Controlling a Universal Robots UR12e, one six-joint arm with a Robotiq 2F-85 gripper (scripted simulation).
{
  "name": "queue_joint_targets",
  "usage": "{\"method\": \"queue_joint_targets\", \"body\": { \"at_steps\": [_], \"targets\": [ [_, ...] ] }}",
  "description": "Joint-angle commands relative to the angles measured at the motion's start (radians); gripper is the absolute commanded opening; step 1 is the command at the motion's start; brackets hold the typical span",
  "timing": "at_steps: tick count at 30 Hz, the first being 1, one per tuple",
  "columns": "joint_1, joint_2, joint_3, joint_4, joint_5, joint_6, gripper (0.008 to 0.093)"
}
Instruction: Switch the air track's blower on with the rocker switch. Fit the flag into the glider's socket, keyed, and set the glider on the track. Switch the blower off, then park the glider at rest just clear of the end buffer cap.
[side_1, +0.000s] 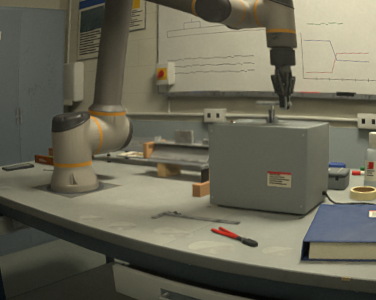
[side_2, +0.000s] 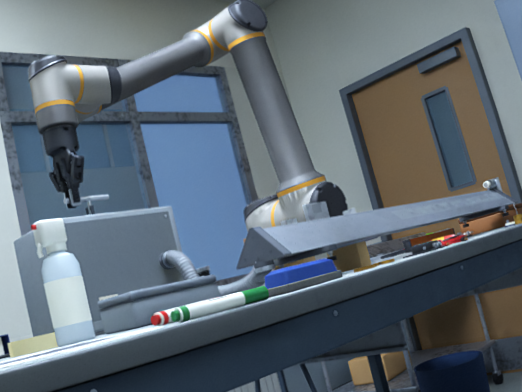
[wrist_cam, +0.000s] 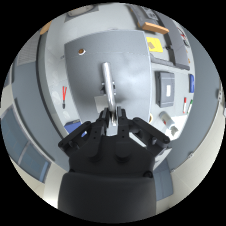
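Observation:
The air track (side_1: 175, 156) (side_2: 370, 225) is partly hidden behind the grey blower box (side_1: 268, 165) (side_2: 100, 260) (wrist_cam: 110, 75) in the side camera; no glider or flag can be made out on it. A metal lever handle (wrist_cam: 109, 87) (side_1: 270, 104) (side_2: 90, 198) stands on a short post on top of the box. My gripper (wrist_cam: 113, 115) (side_1: 285, 102) (side_2: 72, 200) is above the box at the handle's near end, its fingers standing open on either side of the bar, holding nothing. An orange indicator (wrist_cam: 81, 51) sits near the box's far corner.
The table's front edge runs well in front of the box. Red pliers (side_1: 234, 236) (wrist_cam: 64, 96), a steel ruler (side_1: 197, 217) and a blue binder (side_1: 342, 239) lie in front. A spray bottle (side_2: 62, 285) (wrist_cam: 168, 120), marker (side_2: 210, 305), tape roll (side_1: 362, 193) and grey case (wrist_cam: 166, 88) lie beside it.

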Motion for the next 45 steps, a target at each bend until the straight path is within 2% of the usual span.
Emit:
{"method": "queue_joint_targets", "body": {
  "at_steps": [1,23,34,45],
  "targets": [
    [0.0,-0.002,-0.003,0.002,0.0,0.0,0.0243],
    [0.0,-0.029,-0.061,0.088,0.0,0.0,0.0243],
    [0.0,-0.032,-0.07,0.1,0.0,0.0,0.0248],
    [0.0,-0.032,-0.07,0.1,0.0,0.0,0.0468]
  ]
}}
